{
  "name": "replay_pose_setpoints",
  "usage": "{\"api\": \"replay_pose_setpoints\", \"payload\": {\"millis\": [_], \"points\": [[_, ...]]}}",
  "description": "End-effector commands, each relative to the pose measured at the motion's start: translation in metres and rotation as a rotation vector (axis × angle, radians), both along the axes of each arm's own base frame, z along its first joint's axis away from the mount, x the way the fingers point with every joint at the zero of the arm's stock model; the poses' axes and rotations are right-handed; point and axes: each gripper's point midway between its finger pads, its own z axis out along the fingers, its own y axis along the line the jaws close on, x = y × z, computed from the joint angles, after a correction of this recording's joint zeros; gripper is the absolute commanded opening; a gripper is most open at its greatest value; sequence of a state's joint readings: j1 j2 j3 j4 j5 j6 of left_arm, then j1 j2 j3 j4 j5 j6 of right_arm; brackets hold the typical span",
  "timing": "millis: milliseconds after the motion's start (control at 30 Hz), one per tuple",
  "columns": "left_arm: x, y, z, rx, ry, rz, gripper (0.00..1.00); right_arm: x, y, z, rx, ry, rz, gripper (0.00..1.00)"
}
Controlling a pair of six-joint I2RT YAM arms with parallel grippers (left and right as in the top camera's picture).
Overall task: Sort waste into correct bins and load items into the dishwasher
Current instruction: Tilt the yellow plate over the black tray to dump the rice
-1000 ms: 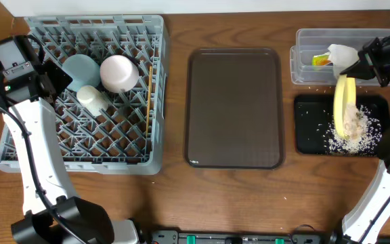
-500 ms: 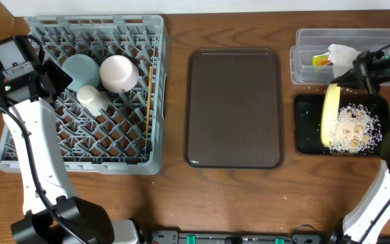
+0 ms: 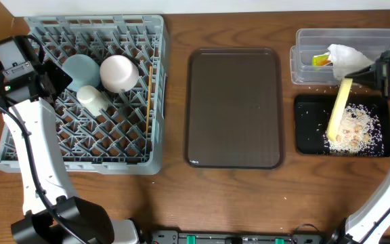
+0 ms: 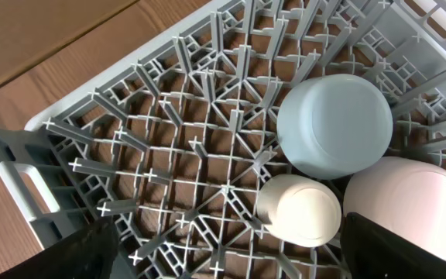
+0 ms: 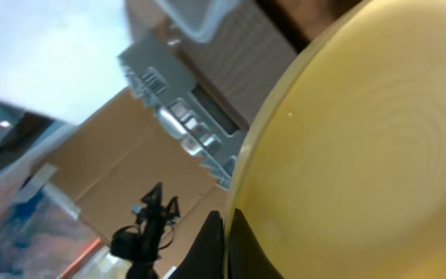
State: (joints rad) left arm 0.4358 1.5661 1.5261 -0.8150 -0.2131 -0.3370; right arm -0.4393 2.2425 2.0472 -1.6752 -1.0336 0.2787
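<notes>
My right gripper (image 3: pixel 367 76) is shut on the rim of the pale yellow plate (image 3: pixel 338 108), held on edge and steeply tilted over the black tray (image 3: pixel 305 129); the plate fills the right half of the right wrist view (image 5: pixel 362 147). Beige food crumbs (image 3: pixel 349 132) lie piled in the tray. The crumpled white wrapper (image 3: pixel 340 57) lies in the clear tub (image 3: pixel 303 41). The grey dish rack (image 3: pixel 87 156) holds the light blue bowl (image 3: pixel 80 68), pink bowl (image 3: pixel 118 72), white cup (image 3: pixel 93 98) and chopsticks (image 3: pixel 148 95). My left gripper (image 4: pixel 223 267) is open above the rack floor, beside the cup (image 4: pixel 299 211).
A large dark brown serving tray (image 3: pixel 234 108) lies between the rack and the two bins. A few loose crumbs lie on the wooden table (image 3: pixel 235 196) near the black tray's edges.
The right gripper has shifted right and turned the plate steeper, nearly edge-on; the crumbs now lie gathered in the tray. The left arm has not moved.
</notes>
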Motion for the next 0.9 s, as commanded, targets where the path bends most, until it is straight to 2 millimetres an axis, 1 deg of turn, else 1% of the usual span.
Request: {"api": "replay_pose_setpoints", "payload": {"millis": [0, 33, 67, 233, 267, 333, 400, 433, 467, 500, 600, 667, 700, 800, 867], "points": [[-0.001, 0.001, -0.001, 0.004, 0.006, 0.007, 0.92, 0.004, 0.001, 0.028, 0.06, -0.103, -0.026, 0.01], [-0.001, 0.001, -0.001, 0.004, 0.006, 0.007, 0.92, 0.001, 0.001, 0.031, 0.078, -0.101, -0.029, 0.01], [-0.001, 0.001, -0.001, 0.004, 0.006, 0.007, 0.92, 0.004, 0.001, 0.036, 0.1, -0.139, -0.031, 0.01], [-0.001, 0.001, -0.001, 0.004, 0.006, 0.007, 0.92, 0.003, -0.005, 0.037, 0.116, -0.115, -0.063, 0.01], [-0.001, 0.001, -0.001, 0.004, 0.006, 0.007, 0.92, 0.004, -0.005, 0.042, 0.122, -0.135, -0.064, 0.01], [-0.001, 0.001, -0.001, 0.004, 0.006, 0.007, 0.92, 0.003, -0.002, 0.044, 0.119, -0.136, -0.06, 0.02], [-0.001, 0.001, -0.001, 0.004, 0.006, 0.007, 0.92, 0.007, -0.003, 0.041, 0.11, -0.13, -0.068, 0.01], [-0.001, 0.001, -0.001, 0.004, 0.006, 0.007, 0.92, 0.005, -0.003, 0.041, 0.112, -0.112, -0.067, 0.01], [-0.001, 0.001, -0.001, 0.004, 0.006, 0.007, 0.92, 0.002, 0.0, 0.045, 0.125, -0.135, -0.058, 0.01], [-0.001, 0.001, -0.001, 0.004, 0.006, 0.007, 0.92, 0.002, 0.0, 0.045, 0.116, -0.134, -0.055, 0.02], [-0.001, 0.001, -0.001, 0.004, 0.006, 0.007, 0.92, 0.006, -0.003, 0.032, 0.07, -0.065, -0.075, 0.02], [-0.001, 0.001, -0.001, 0.004, 0.006, 0.007, 0.92, -0.002, 0.001, 0.035, 0.093, -0.043, -0.063, 0.02], [-0.001, 0.001, -0.001, 0.004, 0.006, 0.007, 0.92, 0.0, 0.003, 0.041, 0.115, -0.083, -0.06, 0.02], [-0.001, 0.001, -0.001, 0.004, 0.006, 0.007, 0.92, 0.01, -0.001, 0.038, 0.1, -0.101, -0.078, 0.01], [-0.001, 0.001, -0.001, 0.004, 0.006, 0.007, 0.92, 0.004, 0.005, 0.041, 0.122, -0.072, -0.07, 0.02]]}}
